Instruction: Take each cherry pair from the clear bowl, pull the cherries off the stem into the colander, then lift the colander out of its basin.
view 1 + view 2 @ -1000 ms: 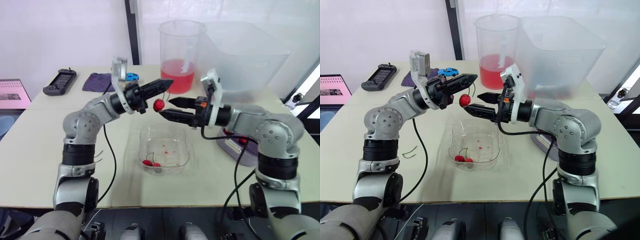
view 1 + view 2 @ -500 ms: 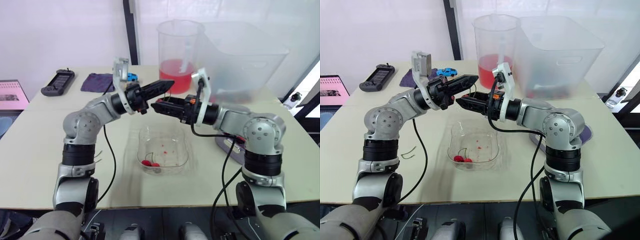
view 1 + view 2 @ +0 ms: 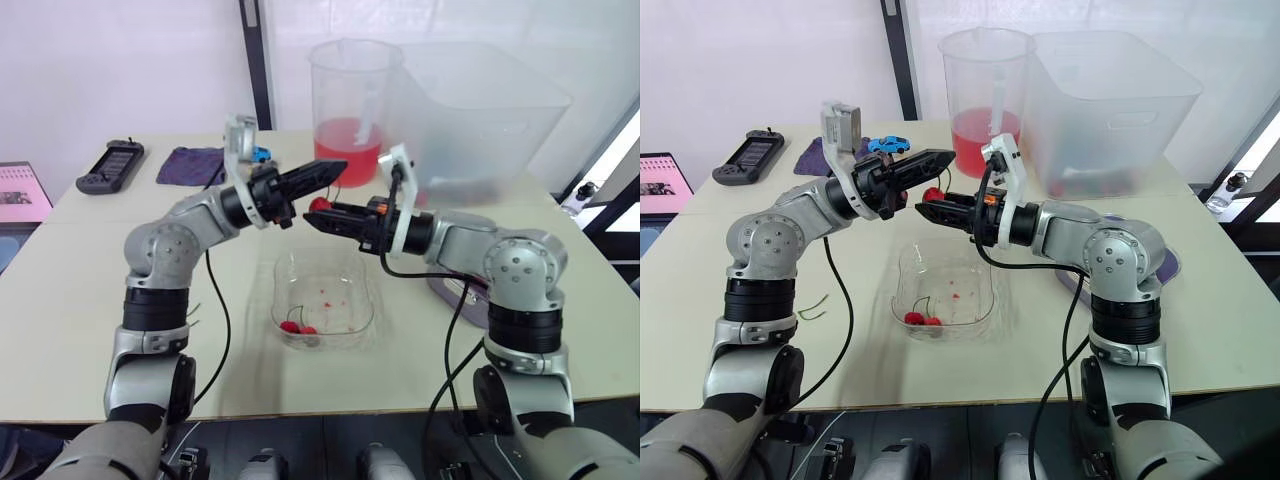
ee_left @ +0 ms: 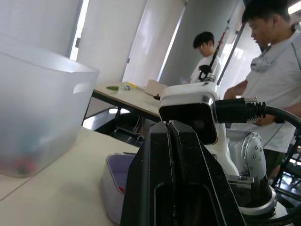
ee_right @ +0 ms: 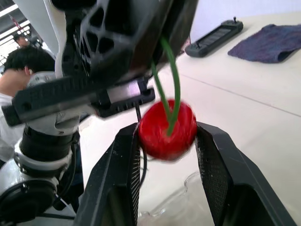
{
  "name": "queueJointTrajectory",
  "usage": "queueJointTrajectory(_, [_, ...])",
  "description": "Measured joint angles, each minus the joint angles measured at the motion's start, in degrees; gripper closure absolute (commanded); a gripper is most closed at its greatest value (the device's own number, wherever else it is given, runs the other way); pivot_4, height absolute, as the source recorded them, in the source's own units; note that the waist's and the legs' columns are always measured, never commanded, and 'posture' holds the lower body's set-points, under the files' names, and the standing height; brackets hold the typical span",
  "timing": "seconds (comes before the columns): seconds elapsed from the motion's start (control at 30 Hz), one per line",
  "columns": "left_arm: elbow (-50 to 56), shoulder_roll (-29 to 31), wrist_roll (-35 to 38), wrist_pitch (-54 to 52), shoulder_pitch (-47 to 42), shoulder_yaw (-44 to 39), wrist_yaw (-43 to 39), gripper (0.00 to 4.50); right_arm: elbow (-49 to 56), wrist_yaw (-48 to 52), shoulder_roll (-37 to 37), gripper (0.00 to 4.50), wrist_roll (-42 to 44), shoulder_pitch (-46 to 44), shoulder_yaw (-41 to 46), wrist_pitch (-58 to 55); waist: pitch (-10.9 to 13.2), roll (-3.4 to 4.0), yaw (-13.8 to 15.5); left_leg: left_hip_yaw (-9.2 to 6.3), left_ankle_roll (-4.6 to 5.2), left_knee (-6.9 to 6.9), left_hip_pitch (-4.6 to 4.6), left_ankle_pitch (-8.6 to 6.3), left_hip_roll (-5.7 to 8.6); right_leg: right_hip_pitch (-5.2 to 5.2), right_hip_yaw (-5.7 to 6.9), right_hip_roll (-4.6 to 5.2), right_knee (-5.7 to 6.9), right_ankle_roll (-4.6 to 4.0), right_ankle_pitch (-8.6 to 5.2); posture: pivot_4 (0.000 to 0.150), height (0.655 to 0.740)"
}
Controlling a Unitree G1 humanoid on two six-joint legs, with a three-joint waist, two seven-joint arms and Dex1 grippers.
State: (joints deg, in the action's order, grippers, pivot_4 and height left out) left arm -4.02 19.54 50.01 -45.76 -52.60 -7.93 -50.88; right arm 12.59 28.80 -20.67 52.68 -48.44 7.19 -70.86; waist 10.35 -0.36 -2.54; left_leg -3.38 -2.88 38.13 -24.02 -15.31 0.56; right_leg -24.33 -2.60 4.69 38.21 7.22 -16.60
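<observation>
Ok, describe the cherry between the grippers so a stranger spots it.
On the beige table, above the clear plastic bowl, the left gripper and right gripper meet tip to tip. The red cherry sits between the right gripper's fingers, its green stem running up into the left gripper. Unlike the cherries lying in the bowl, it is airborne.

Right claw (image 5: 168,134) grips cherry (image 5: 160,136), left claw (image 5: 141,47) its stem (image 5: 176,89).

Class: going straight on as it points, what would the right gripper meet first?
The cherry the right gripper holds; just beyond, probably the left gripper pinching the stem, though depth is unclear.
</observation>
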Motion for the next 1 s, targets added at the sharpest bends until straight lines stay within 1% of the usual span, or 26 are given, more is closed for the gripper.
queueJointTrajectory(0.1, [-0.6, 0.1, -0.7, 0.4, -0.3, 0.0, -0.2, 4.5, 1.4, 0.9, -2.5, 2.74, 0.5, 2.1, -1.7, -2.2, 0.0, 0.0, 0.0, 0.01, 0.01, 0.0, 0.0, 0.0, 0.0, 0.0, 0.0, 0.0, -0.01, 0.0, 0.0, 0.15, 0.7337])
queueJointTrajectory(0.4, [-1.6, -0.3, -1.3, 1.7, -1.9, 0.2, -0.9, 4.5, 1.8, -1.0, -2.1, 2.74, 0.6, 2.4, -0.7, -0.7, 0.0, 0.0, 0.0, 0.01, 0.01, 0.0, 0.0, 0.0, 0.0, 0.0, -0.01, 0.0, -0.01, 0.0, 0.0, 0.15, 0.7337])
queueJointTrajectory(0.5, [-1.6, -0.2, -1.3, 1.7, -1.8, 0.2, -1.3, 4.5, 1.6, -2.7, -0.4, 1.85, 1.8, 1.3, 1.9, 0.2, 0.0, 0.0, 0.0, -0.01, 0.0, 0.0, 0.0, 0.0, 0.0, 0.0, -0.01, 0.0, 0.0, 0.0, 0.0, 0.15, 0.7337])
queueJointTrajectory(0.6, [-1.6, -0.2, -1.4, 1.7, -1.8, 0.2, -1.3, 4.5, 1.5, -3.9, 0.6, 0.43, 2.9, 0.5, 3.3, 1.0, 0.0, 0.0, 0.0, -0.01, 0.0, 0.0, 0.0, 0.0, 0.0, 0.0, -0.01, 0.0, -0.01, 0.0, 0.0, 0.15, 0.7337])
queueJointTrajectory(0.63, [-1.6, -0.2, -1.4, 1.7, -1.8, 0.2, -1.3, 4.5, 1.5, -4.2, 0.8, 0.03, 3.2, 0.4, 3.4, 1.1, 0.0, 0.0, 0.0, -0.01, 0.0, 0.0, 0.0, 0.0, 0.0, 0.0, -0.02, 0.01, -0.01, 0.0, 0.0, 0.15, 0.7337])
queueJointTrajectory(0.93, [-1.6, -0.2, -2.0, 1.7, -1.8, 0.2, -1.6, 4.5, 0.6, -5.1, 1.6, 0.03, 3.2, 0.2, 2.0, 2.4, 0.0, 0.0, 0.0, 0.0, 0.0, 0.0, 0.0, 0.0, 0.0, 0.0, -0.01, 0.0, 0.0, 0.0, 0.0, 0.15, 0.7337])
queueJointTrajectory(1.0, [-1.6, -0.2, -2.0, 1.7, -1.8, 0.2, -1.6, 4.5, 0.5, -5.4, 1.7, 0.62, 3.2, 0.1, 2.0, 2.7, 0.0, 0.0, 0.0, 0.0, 0.0, 0.0, 0.0, 0.0, 0.0, 0.0, -0.01, 0.0, -0.01, 0.0, 0.0, 0.15, 0.7337])
